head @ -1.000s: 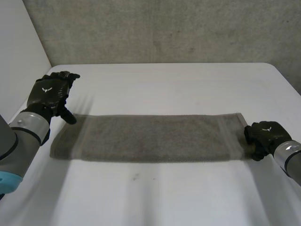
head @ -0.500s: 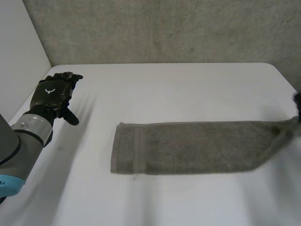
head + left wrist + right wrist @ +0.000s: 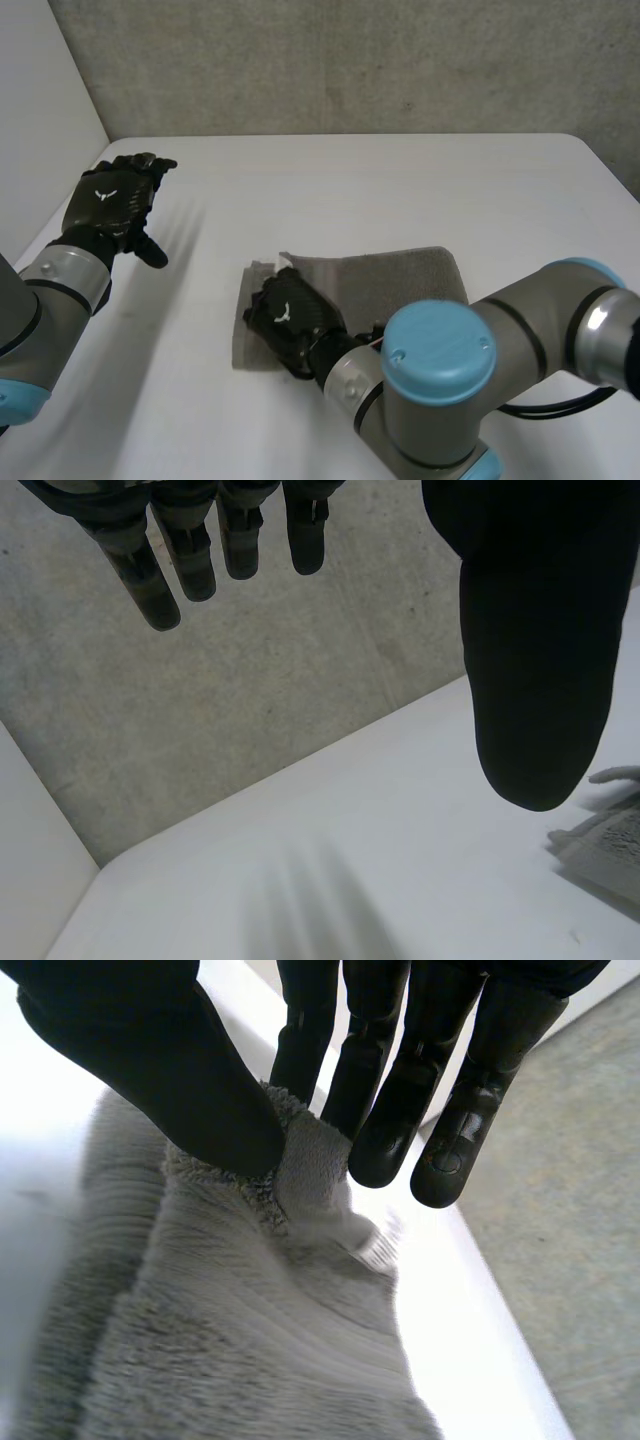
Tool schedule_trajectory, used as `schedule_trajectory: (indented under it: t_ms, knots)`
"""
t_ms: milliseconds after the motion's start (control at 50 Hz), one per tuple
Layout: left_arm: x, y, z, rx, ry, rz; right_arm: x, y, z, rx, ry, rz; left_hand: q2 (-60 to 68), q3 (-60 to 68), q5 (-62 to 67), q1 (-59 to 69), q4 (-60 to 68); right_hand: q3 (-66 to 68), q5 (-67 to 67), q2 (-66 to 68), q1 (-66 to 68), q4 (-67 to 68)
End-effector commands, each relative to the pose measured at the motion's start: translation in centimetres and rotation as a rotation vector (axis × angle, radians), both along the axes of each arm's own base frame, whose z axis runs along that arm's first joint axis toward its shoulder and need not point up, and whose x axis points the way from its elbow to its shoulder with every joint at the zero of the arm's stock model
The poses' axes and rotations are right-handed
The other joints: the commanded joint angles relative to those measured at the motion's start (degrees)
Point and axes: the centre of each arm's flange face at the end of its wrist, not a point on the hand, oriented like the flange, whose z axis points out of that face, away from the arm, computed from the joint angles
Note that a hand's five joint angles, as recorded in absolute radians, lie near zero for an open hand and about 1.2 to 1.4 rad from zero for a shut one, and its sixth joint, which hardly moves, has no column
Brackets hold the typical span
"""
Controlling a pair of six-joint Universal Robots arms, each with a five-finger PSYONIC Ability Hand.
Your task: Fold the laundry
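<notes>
- Towel [image 3: 400, 280] lies doubled over on the table [image 3: 400, 170], centre front.
- Right hand [image 3: 288, 318] sits at the towel's left end — pinching its edge.
- Left hand [image 3: 110, 200] hovers far left, well apart.

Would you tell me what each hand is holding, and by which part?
Right hand pinches the towel by an edge, seemingly a corner; left hand holds nothing.

The bench [image 3: 380, 190] has a plain, smooth white top with rounded far corners. Its far edge runs along the wall [image 3: 350, 60]. The wall is grey and rough, like concrete, mottled with faint darker patches, and spans the full width behind the bench. A smooth white side panel [image 3: 40, 90] stands upright along the bench's left edge and meets the wall at the far left corner.
</notes>
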Motion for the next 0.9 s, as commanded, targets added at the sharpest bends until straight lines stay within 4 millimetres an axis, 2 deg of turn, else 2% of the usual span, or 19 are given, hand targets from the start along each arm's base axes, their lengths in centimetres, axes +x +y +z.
schedule_trajectory:
  t_ms: [20,220,300,400,480,500,520,540,560,620,660,680,740,760,800,820,860,880,900]
  knots:
    - [-0.2,0.2,-0.1,0.0,0.0,-0.007,1.3,-1.1,1.4,-0.032,-0.047,-0.016,0.54,0.45,-1.84,-0.28,0.38,11.79,13.74,12.66,25.77,11.61]
    - [-0.2,0.2,-0.1,0.003,-0.002,-0.006,3.2,-1.4,2.3,-0.076,-0.096,-0.062,0.54,0.45,-1.84,-0.28,0.38,11.79,13.74,12.66,25.77,11.61]
    - [-0.1,0.3,-0.1,0.004,-0.003,-0.006,3.5,-1.0,1.6,-0.07,-0.083,-0.071,0.54,0.45,-1.84,-0.28,0.38,11.79,13.74,12.66,25.77,11.61]
    - [-0.2,0.4,-0.1,0.003,-0.002,-0.009,4.0,2.5,-1.0,0.0,-0.028,0.086,0.54,0.45,-1.84,-0.28,0.38,11.79,13.74,12.66,25.77,11.61]
    - [-0.3,0.4,-0.1,0.004,-0.003,-0.01,3.8,3.4,-1.5,0.02,-0.016,0.136,0.54,0.45,-1.84,-0.28,0.38,11.79,13.74,12.66,25.77,11.61]
    - [-0.4,0.5,-0.1,0.004,-0.003,-0.015,3.5,3.2,-1.3,0.021,-0.014,0.127,0.54,0.45,-1.84,-0.28,0.38,-3.3,-1.35,-2.43,10.68,-3.49]
    - [-0.4,0.5,-0.1,0.004,-0.003,-0.015,3.5,3.2,-1.3,0.021,-0.014,0.127,0.54,0.45,-1.84,-0.28,0.38,-3.45,-1.5,-2.59,10.53,-3.64]
    - [-0.4,0.5,-0.1,0.004,-0.003,-0.015,3.1,3.1,-0.8,0.019,-0.015,0.11,0.54,0.45,-1.84,-0.28,0.38,-29.93,-27.98,-29.06,-15.95,-30.12]
    - [-0.5,0.6,-0.2,0.006,-0.003,-0.019,2.7,3.1,0.3,0.009,-0.025,0.09,0.54,0.45,-1.84,-0.28,0.38,-47.19,-45.23,-46.32,-33.2,-47.37]
    - [-0.9,1.0,-0.4,0.013,-0.005,-0.033,2.1,3.1,1.6,0.0,-0.037,0.064,0.54,0.45,-1.84,-0.28,0.38,-58.21,-56.26,-57.34,-44.23,-58.39]
    - [-1.1,1.3,-0.5,0.018,-0.006,-0.044,0.3,1.0,3.5,0.003,-0.056,-0.044,0.54,0.45,-1.84,-0.28,0.38,-58.21,-56.26,-57.34,-44.23,-58.39]
    - [-1.4,1.6,-0.7,0.022,-0.007,-0.055,0.3,1.0,3.5,0.003,-0.056,-0.045,0.54,0.45,-1.84,-0.28,0.38,-58.21,-56.26,-57.34,-44.23,-58.39]
    - [-2.0,2.2,-0.7,0.024,-0.006,-0.079,-3.0,-2.3,4.8,0.054,-0.079,-0.2,0.54,0.45,-1.84,-0.28,0.38,-58.21,-56.26,-57.34,-44.23,-58.39]
    - [-2.0,2.2,-0.7,0.024,-0.006,-0.079,-3.0,-2.3,4.8,0.054,-0.079,-0.201,0.54,0.45,-1.84,-0.28,0.38,-58.21,-56.26,-57.34,-44.23,-58.39]
    - [-2.5,2.5,-0.7,0.026,-0.006,-0.096,-6.3,-4.3,6.2,0.117,-0.134,-0.319,0.54,0.45,-1.84,-0.28,0.38,-58.21,-56.26,-57.34,-44.23,-58.39]
    - [-2.9,3.0,-0.7,0.024,-0.006,-0.116,-6.4,-4.3,6.2,0.117,-0.134,-0.32,0.54,0.45,-1.84,-0.28,0.38,-58.21,-56.26,-57.34,-44.23,-58.39]
    - [-3.6,3.5,-0.6,0.022,-0.007,-0.141,-9.5,-5.6,5.6,0.198,-0.144,-0.426,0.54,0.45,-1.84,-0.28,0.38,-58.21,-56.26,-57.34,-44.23,-58.39]
    - [-4.2,4.0,-0.6,0.019,-0.01,-0.165,-9.5,-5.6,5.6,0.198,-0.144,-0.427,0.54,0.45,-1.84,-0.28,0.38,-58.21,-56.26,-57.34,-44.23,-58.39]
    - [-4.8,4.5,-0.8,0.024,-0.012,-0.186,-10.8,-5.8,4.7,0.242,-0.136,-0.465,0.54,0.45,-1.84,-0.28,0.38,-58.21,-56.26,-57.34,-44.23,-58.39]
